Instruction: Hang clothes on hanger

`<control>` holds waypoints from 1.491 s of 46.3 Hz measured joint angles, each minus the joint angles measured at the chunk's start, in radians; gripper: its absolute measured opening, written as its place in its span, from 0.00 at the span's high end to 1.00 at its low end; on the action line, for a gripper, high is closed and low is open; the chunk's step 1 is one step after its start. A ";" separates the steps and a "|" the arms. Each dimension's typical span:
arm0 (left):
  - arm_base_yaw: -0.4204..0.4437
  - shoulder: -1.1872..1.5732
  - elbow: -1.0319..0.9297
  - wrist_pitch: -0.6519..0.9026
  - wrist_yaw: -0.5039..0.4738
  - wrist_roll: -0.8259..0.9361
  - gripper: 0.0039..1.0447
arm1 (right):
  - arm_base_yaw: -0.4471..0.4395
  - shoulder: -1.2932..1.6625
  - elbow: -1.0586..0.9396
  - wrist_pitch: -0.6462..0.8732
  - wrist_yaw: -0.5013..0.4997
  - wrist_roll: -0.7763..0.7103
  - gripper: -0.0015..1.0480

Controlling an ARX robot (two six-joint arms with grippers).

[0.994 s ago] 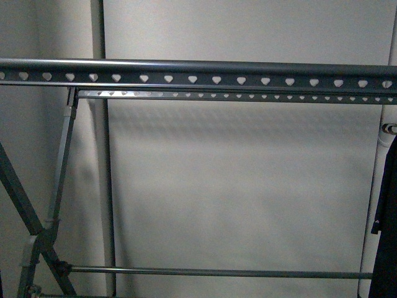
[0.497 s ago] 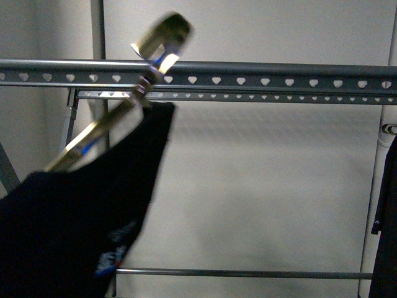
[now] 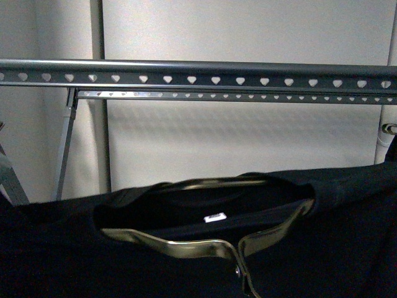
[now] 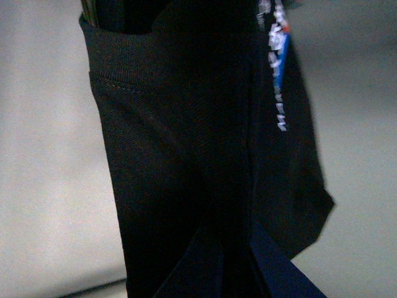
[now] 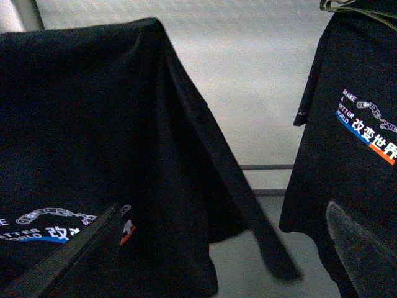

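A black T-shirt (image 3: pixel 322 248) on a gold metal hanger (image 3: pixel 186 247) fills the lower front view, collar facing me with a small white label. It lies below the grey rail (image 3: pixel 198 73) of the drying rack. My left gripper (image 4: pixel 232 273) is shut on this shirt's black fabric (image 4: pixel 186 155); white and blue lettering shows beside it. My right gripper (image 5: pixel 223 248) is open and empty, its fingers (image 5: pixel 363 242) wide apart. The held shirt (image 5: pixel 93 136) hangs at one side. A second black T-shirt (image 5: pixel 353 143) with white lettering and a blue-and-orange stripe hangs on a hanger at the other side.
The rack's rail with heart-shaped holes spans the front view, with a second rail (image 3: pixel 248 96) behind it. A vertical grey pole (image 3: pixel 99 124) stands at the left. A low crossbar (image 5: pixel 267 167) shows in the right wrist view. A pale wall lies behind.
The shirt and hanger came up from the lower left, swung tilted across the rail, and now lie level across the lower front view with the hanger's neck pointing down.
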 joint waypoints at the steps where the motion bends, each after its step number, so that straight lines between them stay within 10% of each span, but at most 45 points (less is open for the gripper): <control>1: -0.003 0.000 0.000 0.016 0.003 0.007 0.96 | 0.000 0.000 0.000 0.000 0.000 0.000 0.07; 26: -0.007 -0.004 -0.004 0.029 0.008 0.037 0.96 | -0.001 0.001 0.000 -0.001 -0.007 0.000 0.07; 35: -0.008 -0.005 -0.004 0.029 0.006 0.038 0.96 | -0.318 0.414 0.191 -0.026 -0.634 0.151 0.07; 40: -0.006 -0.005 -0.006 0.029 0.005 0.038 0.96 | -0.341 0.642 0.346 -0.063 -0.726 -0.078 0.07; 59: -0.006 -0.006 -0.006 0.029 0.002 0.038 0.96 | -0.154 1.057 0.690 -0.064 -0.573 -1.352 0.07; 69: -0.006 -0.006 -0.006 0.029 0.002 0.038 0.96 | 0.024 1.150 0.858 -0.142 -0.460 -1.516 0.07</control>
